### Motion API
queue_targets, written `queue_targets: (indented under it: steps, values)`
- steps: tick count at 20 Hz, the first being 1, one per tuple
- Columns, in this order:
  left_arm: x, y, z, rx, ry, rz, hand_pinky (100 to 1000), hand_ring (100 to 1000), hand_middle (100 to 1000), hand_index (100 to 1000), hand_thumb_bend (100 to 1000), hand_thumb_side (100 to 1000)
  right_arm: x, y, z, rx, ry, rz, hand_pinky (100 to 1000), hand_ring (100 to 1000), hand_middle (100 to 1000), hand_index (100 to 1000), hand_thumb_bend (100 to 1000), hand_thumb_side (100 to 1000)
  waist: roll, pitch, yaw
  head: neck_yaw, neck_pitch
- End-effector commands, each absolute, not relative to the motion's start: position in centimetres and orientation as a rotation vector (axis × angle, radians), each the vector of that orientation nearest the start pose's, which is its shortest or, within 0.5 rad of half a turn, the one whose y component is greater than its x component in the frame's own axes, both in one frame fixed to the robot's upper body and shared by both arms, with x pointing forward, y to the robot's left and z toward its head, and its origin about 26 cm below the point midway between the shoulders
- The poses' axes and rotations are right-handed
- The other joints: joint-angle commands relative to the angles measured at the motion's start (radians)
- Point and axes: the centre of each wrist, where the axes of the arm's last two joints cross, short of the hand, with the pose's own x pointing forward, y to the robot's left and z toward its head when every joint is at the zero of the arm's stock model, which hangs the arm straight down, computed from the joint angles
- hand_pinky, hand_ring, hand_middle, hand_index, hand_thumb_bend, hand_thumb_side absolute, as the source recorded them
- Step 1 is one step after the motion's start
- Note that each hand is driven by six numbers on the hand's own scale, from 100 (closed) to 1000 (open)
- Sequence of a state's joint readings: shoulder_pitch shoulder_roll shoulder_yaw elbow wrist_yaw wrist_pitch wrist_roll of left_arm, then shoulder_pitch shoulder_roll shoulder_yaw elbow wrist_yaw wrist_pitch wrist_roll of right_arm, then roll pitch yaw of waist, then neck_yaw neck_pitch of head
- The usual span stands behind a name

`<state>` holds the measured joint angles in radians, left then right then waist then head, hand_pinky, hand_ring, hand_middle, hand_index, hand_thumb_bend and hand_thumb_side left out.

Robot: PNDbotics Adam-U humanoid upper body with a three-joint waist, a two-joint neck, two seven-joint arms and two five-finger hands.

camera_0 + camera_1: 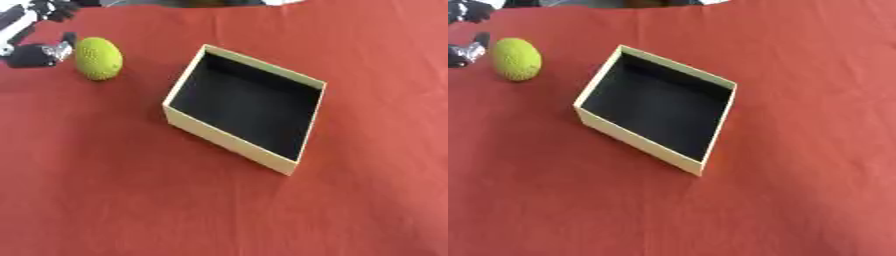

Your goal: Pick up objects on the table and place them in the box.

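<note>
A yellow-green bumpy ball (98, 58) lies on the red cloth at the far left. My left hand (37, 53) comes in from the upper left corner and sits just left of the ball, its fingers spread and open, with the thumb tip close to the ball's side. Whether it touches the ball is unclear. A cream box (229, 140) with a black inside stands skewed in the middle, with nothing in it. My right hand shows in no view.
The red cloth (131, 200) covers the whole table. Its far edge runs along the top of the views.
</note>
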<state>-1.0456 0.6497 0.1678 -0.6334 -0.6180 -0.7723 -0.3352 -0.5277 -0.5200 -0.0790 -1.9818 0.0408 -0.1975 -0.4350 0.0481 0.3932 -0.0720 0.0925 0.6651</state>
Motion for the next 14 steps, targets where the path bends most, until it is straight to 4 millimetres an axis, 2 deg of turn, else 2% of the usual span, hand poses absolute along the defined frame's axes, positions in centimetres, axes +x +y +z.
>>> queue_targets:
  steps: [1, 2, 3, 4, 5, 8, 14]
  values:
    - [46.5, 43.6, 25.1, 0.746, -1.89, -1.499, 911, 896, 859, 946, 140, 447, 30.4, -28.3, 29.9, 0.606, 3.369, -0.012, 766, 709, 575, 746, 100, 539, -0.002, -0.027, 0.0, -0.002, -0.009]
    - [46.6, 43.6, 25.1, 0.756, -1.883, -1.496, 915, 897, 857, 947, 129, 467, 30.4, -28.3, 29.9, 0.606, 3.37, -0.012, 766, 709, 575, 746, 100, 539, -0.002, -0.027, -0.001, -0.002, -0.008]
    - [46.6, 43.5, 25.0, 0.761, -1.878, -1.479, 925, 894, 848, 951, 100, 631, 30.4, -28.3, 29.9, 0.606, 3.371, -0.012, 767, 709, 575, 745, 100, 540, -0.002, -0.026, -0.001, -0.003, -0.005]
    - [46.7, 43.4, 25.1, 0.761, -1.869, -1.459, 927, 892, 844, 950, 100, 702, 30.4, -28.3, 29.9, 0.606, 3.372, -0.013, 766, 709, 575, 745, 100, 540, -0.003, -0.026, -0.002, -0.004, -0.002]
    - [46.8, 43.2, 25.2, 0.759, -1.859, -1.439, 925, 889, 840, 947, 107, 732, 30.4, -28.3, 29.8, 0.605, 3.373, -0.013, 767, 709, 575, 745, 100, 540, -0.003, -0.026, -0.002, -0.005, 0.002]
    - [46.8, 42.9, 25.9, 0.753, -1.838, -1.405, 917, 882, 836, 945, 109, 730, 30.4, -28.3, 29.8, 0.601, 3.375, -0.011, 767, 709, 574, 745, 100, 540, -0.003, -0.026, -0.004, -0.006, 0.007]
    - [46.9, 42.1, 26.3, 0.747, -1.822, -1.414, 906, 880, 835, 939, 126, 653, 30.4, -28.2, 29.7, 0.6, 3.38, -0.008, 767, 709, 574, 744, 100, 542, -0.004, -0.025, -0.004, -0.006, 0.0]
